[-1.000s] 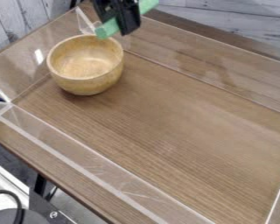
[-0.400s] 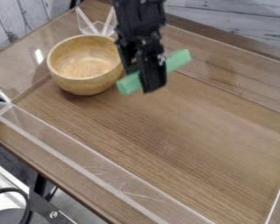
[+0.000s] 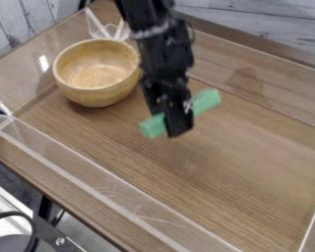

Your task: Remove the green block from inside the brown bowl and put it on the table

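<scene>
The green rectangular block (image 3: 181, 115) is out of the bowl and lies between the two dark fingers of the gripper (image 3: 169, 116), its ends protruding on either side; I read this as a pinch across its middle. It is tilted in the view, one end toward the lower left, the other toward the upper right. Relative to the preceding frames, block and gripper have travelled together: first above the far rim of the bowl, then off to its right in the view, and now nearer the camera, over the wood-grain tabletop (image 3: 213, 177). The round tan wooden bowl (image 3: 97, 73) keeps its position, upright at the upper left, apart from the block. For the task, this means that removal is accomplished and placement remains. Whether the block already touches the wood I cannot tell from this single camera; I judge it to be still held above it. The next move, in my estimate, is a straight descent until the block meets the surface, followed by release. Opening too high could let it drop and tumble, while pressing too low could skew it in the fingers.
</scene>
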`<state>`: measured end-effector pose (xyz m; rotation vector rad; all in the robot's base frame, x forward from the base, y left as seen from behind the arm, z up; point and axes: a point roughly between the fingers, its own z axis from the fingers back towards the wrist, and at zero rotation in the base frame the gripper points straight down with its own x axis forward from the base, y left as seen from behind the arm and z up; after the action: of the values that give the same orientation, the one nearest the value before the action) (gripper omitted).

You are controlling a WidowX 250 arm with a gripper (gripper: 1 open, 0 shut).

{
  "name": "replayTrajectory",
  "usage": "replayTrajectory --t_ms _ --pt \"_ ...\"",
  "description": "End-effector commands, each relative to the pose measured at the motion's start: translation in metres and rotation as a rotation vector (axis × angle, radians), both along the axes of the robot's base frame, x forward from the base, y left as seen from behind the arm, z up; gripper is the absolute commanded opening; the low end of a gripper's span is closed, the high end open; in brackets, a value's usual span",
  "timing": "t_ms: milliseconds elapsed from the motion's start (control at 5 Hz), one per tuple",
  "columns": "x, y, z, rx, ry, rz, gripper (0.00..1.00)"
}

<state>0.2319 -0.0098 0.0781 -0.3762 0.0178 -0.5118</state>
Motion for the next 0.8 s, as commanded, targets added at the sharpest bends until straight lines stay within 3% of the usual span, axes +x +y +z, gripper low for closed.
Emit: replayTrajectory --t_ms 0,200,400,600 --pt "0.012 0.004 -0.012 0.029 -0.03 -0.051 0.0" --pt "0.021 0.006 -0.026 0.048 -0.032 -0.091 0.0" --pt "0.022 0.009 -0.04 0.046 -0.058 -0.179 0.0" --pt "0.023 0.015 -0.044 0.051 -0.078 -0.217 0.0"
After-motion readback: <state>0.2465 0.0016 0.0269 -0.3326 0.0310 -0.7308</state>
